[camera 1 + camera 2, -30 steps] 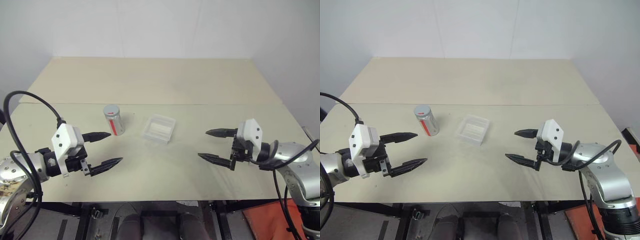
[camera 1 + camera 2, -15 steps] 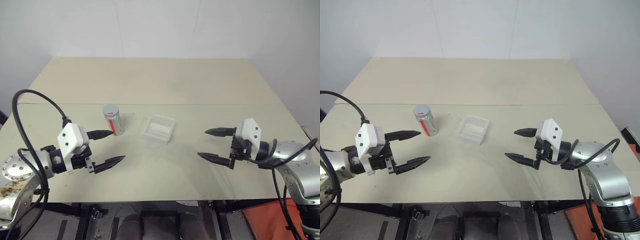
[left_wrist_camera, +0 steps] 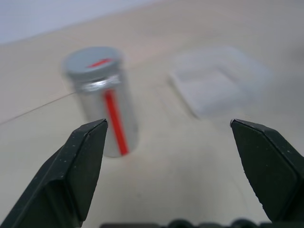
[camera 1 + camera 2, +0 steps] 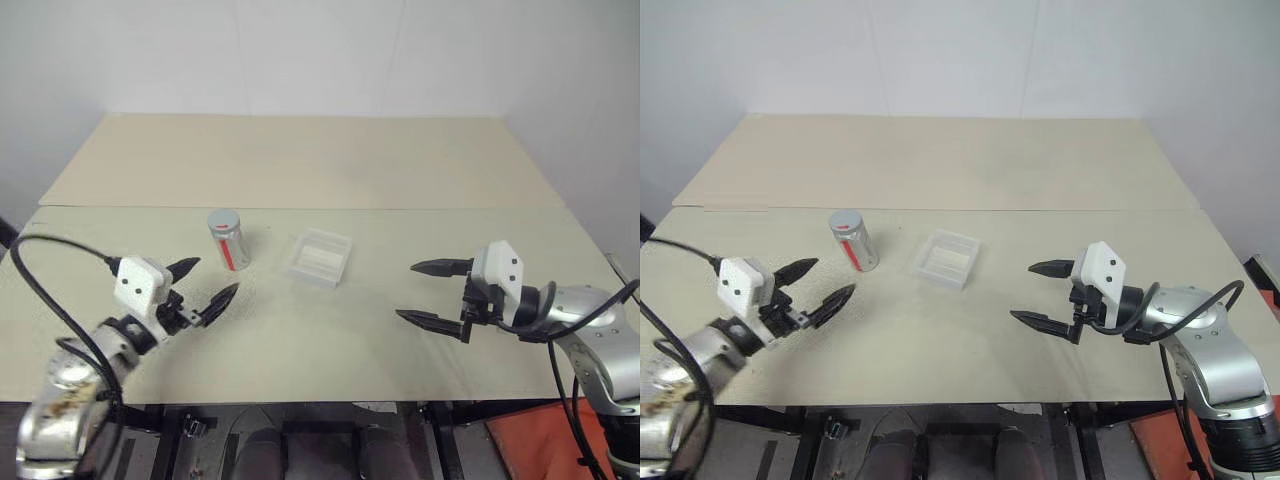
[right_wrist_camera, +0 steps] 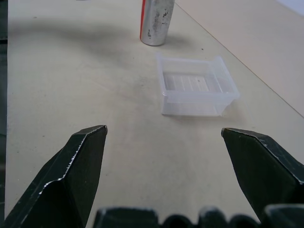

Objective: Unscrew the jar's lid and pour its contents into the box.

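From the head, the jar [image 4: 228, 240] stands upright on the table [image 4: 300, 160] with its lid [image 4: 223, 219] on, the empty box [image 4: 319, 257] at its 3 o'clock; the left gripper [image 4: 205, 283] hangs wide open and empty near the jar's 7 o'clock, the right gripper [image 4: 432, 293] equally open and empty well off past the box. The left wrist faces the capped jar between spread fingers; the right wrist faces the box, jar beyond, so I judge nothing done: gripping, unscrewing and pouring all remain
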